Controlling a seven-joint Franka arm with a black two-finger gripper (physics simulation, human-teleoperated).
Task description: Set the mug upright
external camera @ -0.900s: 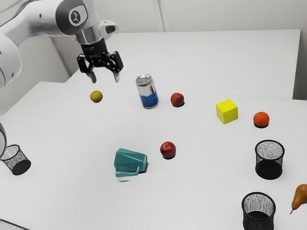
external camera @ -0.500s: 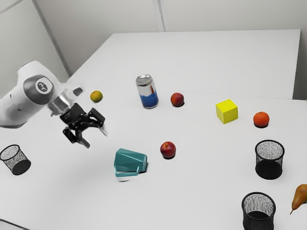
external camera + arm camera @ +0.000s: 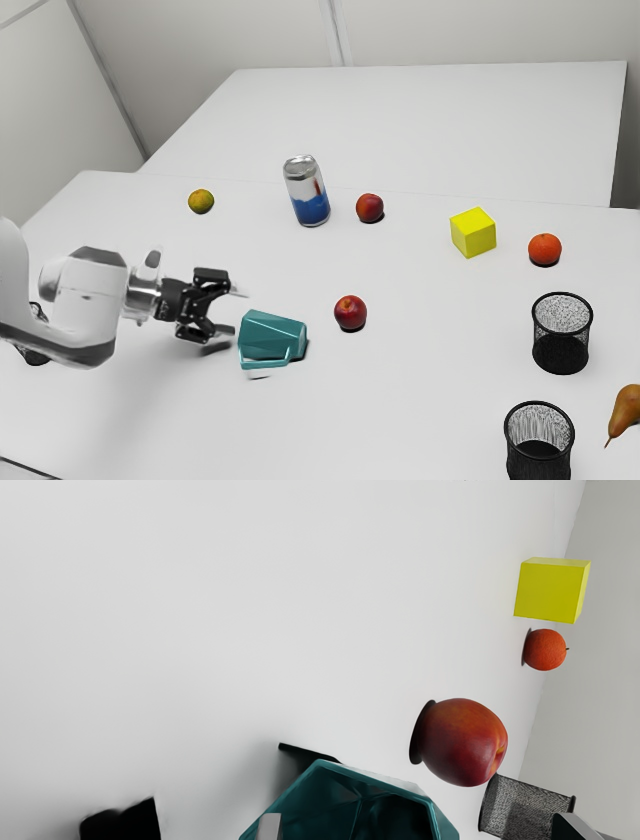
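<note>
The teal mug (image 3: 270, 336) lies on its side on the table, its mouth facing my gripper (image 3: 238, 312) and its handle on the side nearer the exterior camera. My gripper is low over the table, level, with its fingers apart and pointing at the mug from the exterior view's left. In the wrist view the mug's open mouth (image 3: 345, 800) lies between the tips of my gripper (image 3: 417, 826), which stand wide apart. Nothing is held.
A red fruit (image 3: 350, 313) is just beyond the mug. Farther off are a can (image 3: 307, 190), another red fruit (image 3: 370, 208), a yellow cube (image 3: 473, 232), an orange (image 3: 545, 249) and mesh cups (image 3: 561, 334). One mesh cup (image 3: 35, 352) is partly behind the arm.
My hand has come down from high over the table's far side to beside the mug, tilting from pointing down to nearly level. The mug has not moved.
</note>
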